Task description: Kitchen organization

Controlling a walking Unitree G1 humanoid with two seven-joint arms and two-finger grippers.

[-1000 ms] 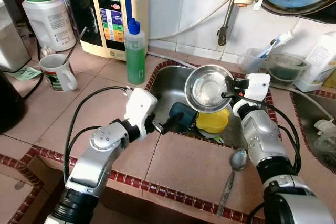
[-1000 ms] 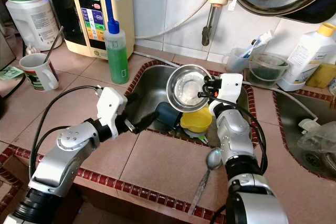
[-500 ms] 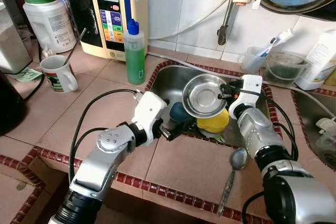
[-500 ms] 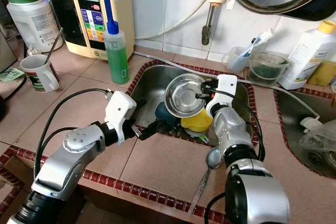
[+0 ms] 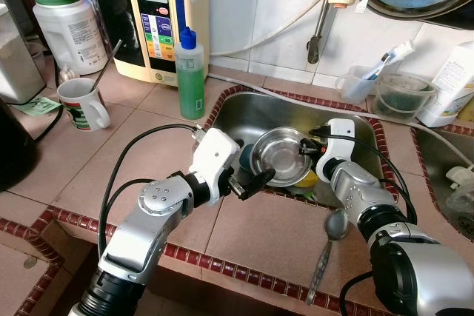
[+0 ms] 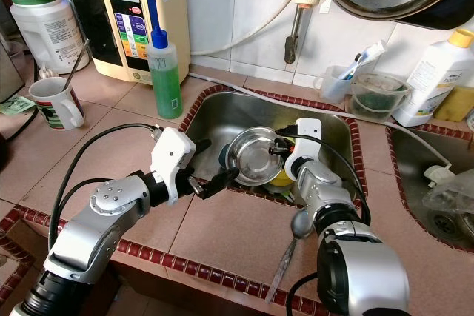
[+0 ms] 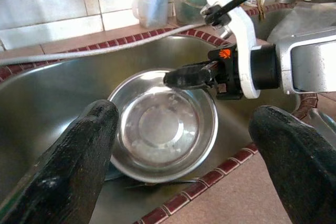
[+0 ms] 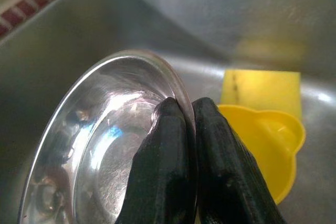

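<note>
Your right gripper (image 8: 181,116) pinches the round shiny steel bowl's (image 5: 278,157) right rim (thin, probably wet, slippery); left gripper (image 7: 184,129) fingers spread wide nearby.

Legible text is scarce. A brand line in dark letters, beginning with what is read as "Leve", is printed across the top of the cream appliance (image 5: 158,16) at the worktop's back edge, above its green display; the remainder cannot be made out. Print on the large white jar (image 5: 68,26) and the mug (image 5: 80,101) is too small to be read.
</note>
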